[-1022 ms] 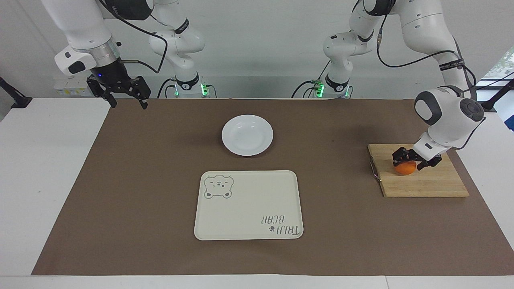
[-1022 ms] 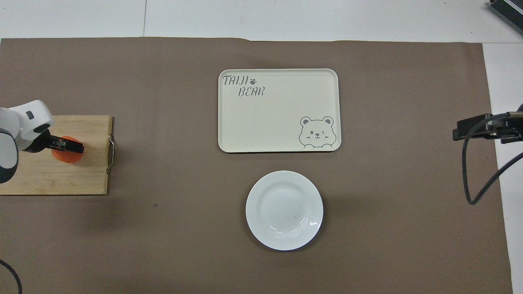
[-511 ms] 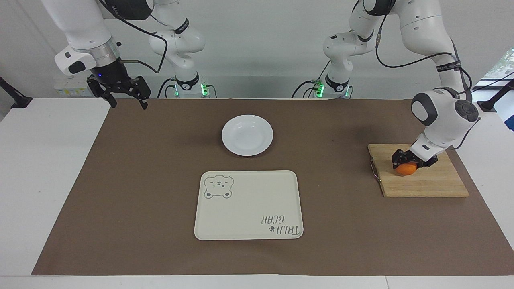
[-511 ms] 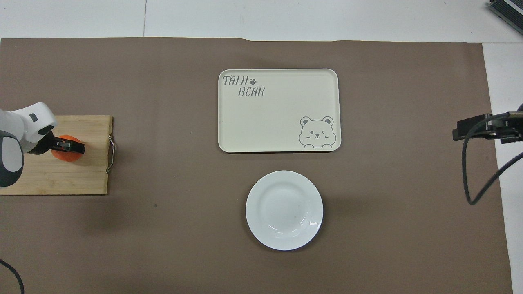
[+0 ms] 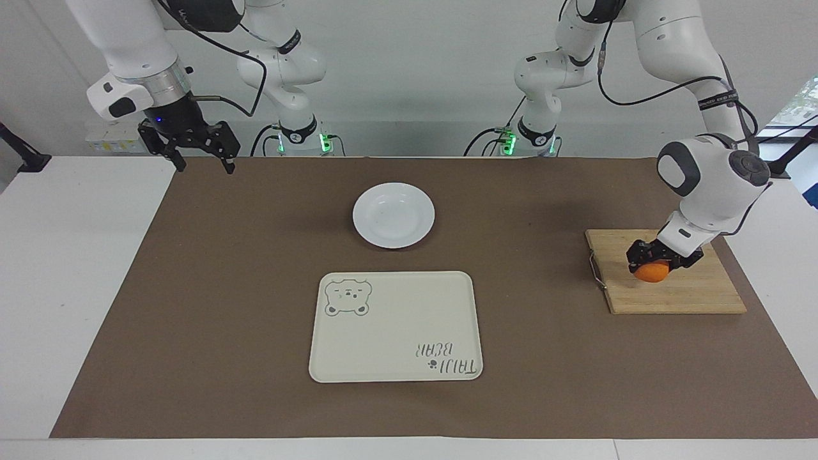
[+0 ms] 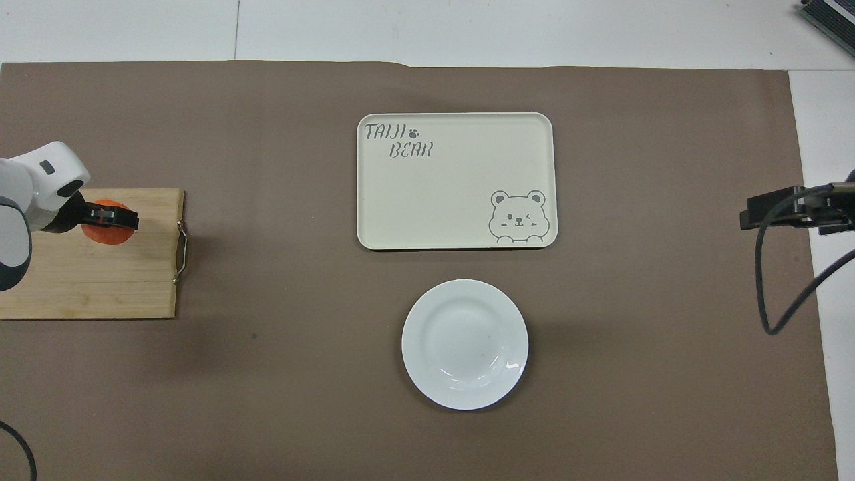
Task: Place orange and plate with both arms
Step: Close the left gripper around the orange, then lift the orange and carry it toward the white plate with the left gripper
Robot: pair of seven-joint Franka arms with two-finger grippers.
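The orange is clamped in the closed left gripper; it is to be raised vertically off the cutting board without tilt.

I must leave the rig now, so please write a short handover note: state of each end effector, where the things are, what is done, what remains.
Left end effector: shut on the orange, over the wooden cutting board at the left arm's end of the table.
Right end effector: open, holding nothing, waiting over the mat's edge at the right arm's end.
Plate: on the mat, untouched, nearer to the robots than the bear tray, which holds nothing.
Done: orange gripped.
Left: likely carry and place the orange; move the plate.
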